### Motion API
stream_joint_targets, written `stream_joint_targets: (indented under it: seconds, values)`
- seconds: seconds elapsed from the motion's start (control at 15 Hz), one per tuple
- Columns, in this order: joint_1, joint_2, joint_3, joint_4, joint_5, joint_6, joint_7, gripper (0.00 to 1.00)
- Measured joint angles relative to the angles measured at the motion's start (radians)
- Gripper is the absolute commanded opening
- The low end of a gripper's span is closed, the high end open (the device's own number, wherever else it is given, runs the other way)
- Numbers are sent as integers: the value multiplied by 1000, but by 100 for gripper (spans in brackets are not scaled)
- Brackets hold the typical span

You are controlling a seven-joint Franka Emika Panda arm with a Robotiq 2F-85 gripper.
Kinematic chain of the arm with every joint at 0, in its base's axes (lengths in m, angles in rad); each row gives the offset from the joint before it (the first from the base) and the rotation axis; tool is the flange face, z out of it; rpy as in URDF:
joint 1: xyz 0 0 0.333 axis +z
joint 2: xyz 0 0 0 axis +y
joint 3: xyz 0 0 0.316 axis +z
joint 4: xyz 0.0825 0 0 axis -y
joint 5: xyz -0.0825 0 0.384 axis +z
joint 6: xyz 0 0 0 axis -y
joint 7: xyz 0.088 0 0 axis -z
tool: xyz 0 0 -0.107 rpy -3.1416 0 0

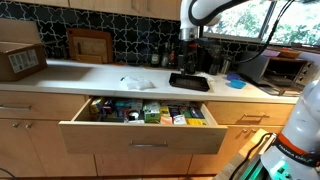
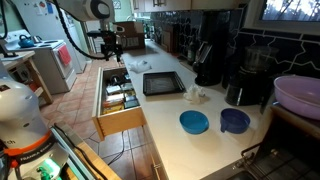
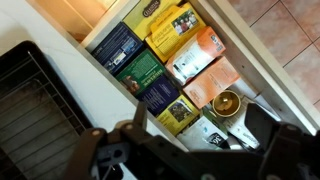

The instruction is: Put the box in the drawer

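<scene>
Counter [image 1: 90,75] white, black tray [image 1: 188,82] near front edge, open drawer [image 1: 140,142] of boxes [image 3: 150,72] below; tiled floor [image 2: 75,95]. Gripper [image 2: 110,48] above front edge, jaws spread, empty.

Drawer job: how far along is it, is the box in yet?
Done: the drawer stands pulled open, packed with tea boxes. In hand: nothing. In the wrist view the gripper hangs open above the drawer, with no box between its fingers. Left: unclear. Either the box already lies among those in the drawer, or it is not yet picked; the pictures do not tell which.
</scene>
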Motion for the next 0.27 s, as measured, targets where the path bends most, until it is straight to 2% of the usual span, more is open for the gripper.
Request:
stream_joint_targets:
  seconds: [0.27]
  values:
    - [8, -102, 34, -53, -12, 0, -42, 100]
